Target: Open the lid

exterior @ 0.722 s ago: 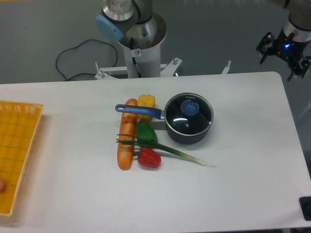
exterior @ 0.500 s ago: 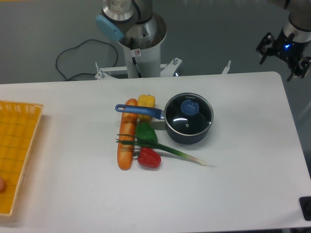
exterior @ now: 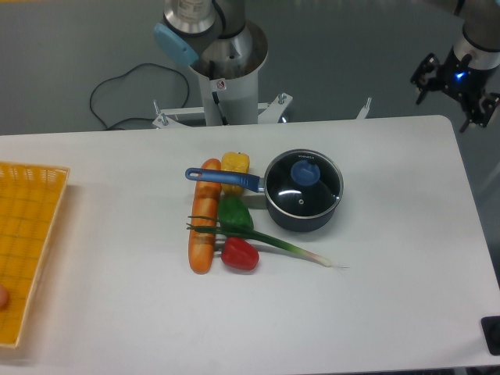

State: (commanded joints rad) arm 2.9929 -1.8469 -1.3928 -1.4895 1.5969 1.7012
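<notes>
Holding still, gripper [exterior: 455, 80] spread and empty beyond bench [exterior: 391, 297] corner; lid [exterior: 303, 183] still on saucepan [exterior: 301, 217].

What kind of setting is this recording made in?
Probably a robotics lab staged as a kitchen: a plain white table, the arm's pedestal bolted behind it, and toy-looking vegetables beside a lidded saucepan.

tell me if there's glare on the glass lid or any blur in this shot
Fixed camera view: small white glints on the lid beside its blue knob, not hiding it; lighting is even, shadows soft under the saucepan; the claw at the upper right looks slightly soft, with a blue light on it.
</notes>
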